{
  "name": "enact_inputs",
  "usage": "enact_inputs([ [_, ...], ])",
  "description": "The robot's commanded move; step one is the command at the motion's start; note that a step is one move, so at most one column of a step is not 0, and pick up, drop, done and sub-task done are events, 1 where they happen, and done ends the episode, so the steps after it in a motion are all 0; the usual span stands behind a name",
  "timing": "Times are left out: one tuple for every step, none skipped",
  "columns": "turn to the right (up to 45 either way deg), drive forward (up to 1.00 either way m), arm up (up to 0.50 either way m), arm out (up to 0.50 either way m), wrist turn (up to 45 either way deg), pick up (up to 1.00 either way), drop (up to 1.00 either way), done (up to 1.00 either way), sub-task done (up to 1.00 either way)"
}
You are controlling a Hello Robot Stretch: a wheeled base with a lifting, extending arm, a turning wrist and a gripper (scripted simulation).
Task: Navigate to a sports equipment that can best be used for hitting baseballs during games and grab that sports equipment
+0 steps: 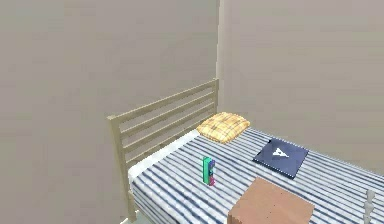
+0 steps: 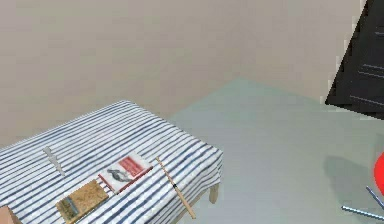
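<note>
Forward view: close above blue-and-white striped bed [image 1: 170,185], tilted down, facing beige slatted wooden headboard [image 1: 165,122] and wall corner behind it.
Arm side view: also near, looking down over bed [image 2: 150,135] corner to pale grey floor [image 2: 270,120] beyond bed.
Shared: striped bed.

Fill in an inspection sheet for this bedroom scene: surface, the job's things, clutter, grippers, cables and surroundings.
surface: bed with a blue-and-white striped cover; slatted headboard at one end.
job's things: long thin wooden stick, probably the bat, lying flat near the bed's edge.
clutter: red-and-white magazine and brown book beside the stick; plaid pillow; dark flat case; small upright green-and-red thing; brown box.
grippers: nothing seen.
cables: nothing seen.
surroundings: plain walls, grey-green floor, dark door.
</note>
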Motion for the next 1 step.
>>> enact_inputs([
  [0.0, 0.0, 0.14, 0.0, 0.0, 0.0, 0.0, 0.0, 0.0],
])
